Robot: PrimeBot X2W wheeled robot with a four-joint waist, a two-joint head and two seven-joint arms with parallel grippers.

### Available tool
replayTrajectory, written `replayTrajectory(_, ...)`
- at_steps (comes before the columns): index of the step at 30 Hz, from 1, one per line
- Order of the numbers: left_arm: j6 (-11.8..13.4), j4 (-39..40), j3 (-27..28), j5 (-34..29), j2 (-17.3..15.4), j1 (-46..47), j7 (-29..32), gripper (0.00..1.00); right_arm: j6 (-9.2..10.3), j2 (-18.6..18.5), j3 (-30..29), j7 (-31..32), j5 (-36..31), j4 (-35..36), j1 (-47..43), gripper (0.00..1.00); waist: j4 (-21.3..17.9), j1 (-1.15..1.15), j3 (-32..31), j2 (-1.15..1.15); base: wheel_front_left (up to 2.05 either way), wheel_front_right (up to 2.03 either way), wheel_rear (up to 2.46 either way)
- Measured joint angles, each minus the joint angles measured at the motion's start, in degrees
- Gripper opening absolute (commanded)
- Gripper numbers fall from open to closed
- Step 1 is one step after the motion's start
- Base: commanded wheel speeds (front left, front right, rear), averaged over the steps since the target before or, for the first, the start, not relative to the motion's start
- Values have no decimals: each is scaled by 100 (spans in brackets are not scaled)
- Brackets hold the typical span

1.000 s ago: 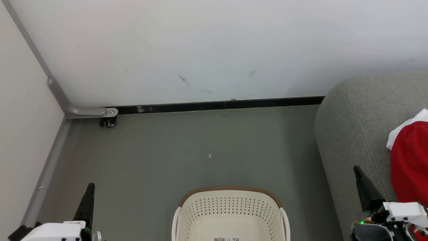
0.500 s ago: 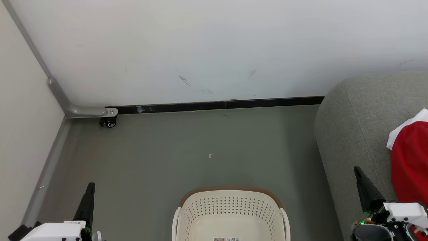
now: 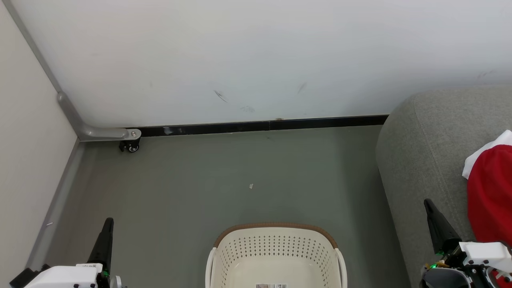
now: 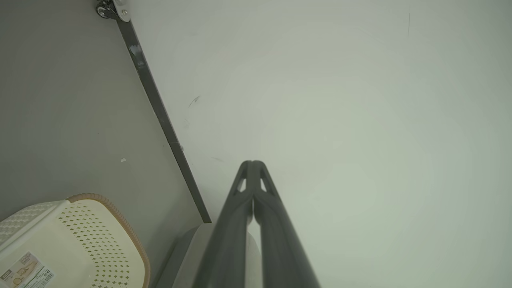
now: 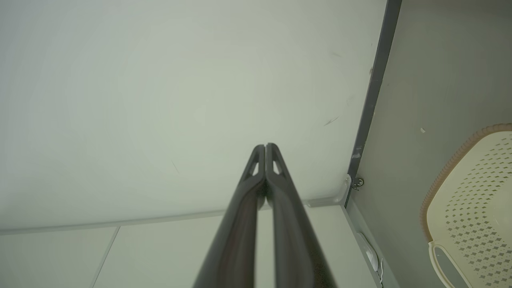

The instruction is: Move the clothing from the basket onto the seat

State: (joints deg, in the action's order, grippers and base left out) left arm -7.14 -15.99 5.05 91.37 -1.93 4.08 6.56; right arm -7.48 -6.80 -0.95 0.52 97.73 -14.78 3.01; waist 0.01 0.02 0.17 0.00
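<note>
Left of the right gripper (image 3: 428,204) the basket (image 3: 276,244) is cropped below; right of it the clothing (image 3: 490,192), perhaps one garment, runs off-frame.

Hardly anything is altered across this last second. The right gripper (image 3: 427,201) is nudged a trace to the right and nearer, so its dark tip is seen a shade lower against the grey side of the seat (image 3: 424,152). At the near left, the left gripper (image 3: 109,220) is carried farther by the faintest amount. Both shifts are so slight that they are barely made out.
</note>
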Motion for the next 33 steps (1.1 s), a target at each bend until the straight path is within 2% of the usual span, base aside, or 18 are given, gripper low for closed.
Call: replayTrajectory(33, 0, 12, -8, 0, 0, 0, -1, 0, 0, 16, -26, 7, -2, -8, 0, 0, -1, -1, 1, 0, 0, 0, 0)
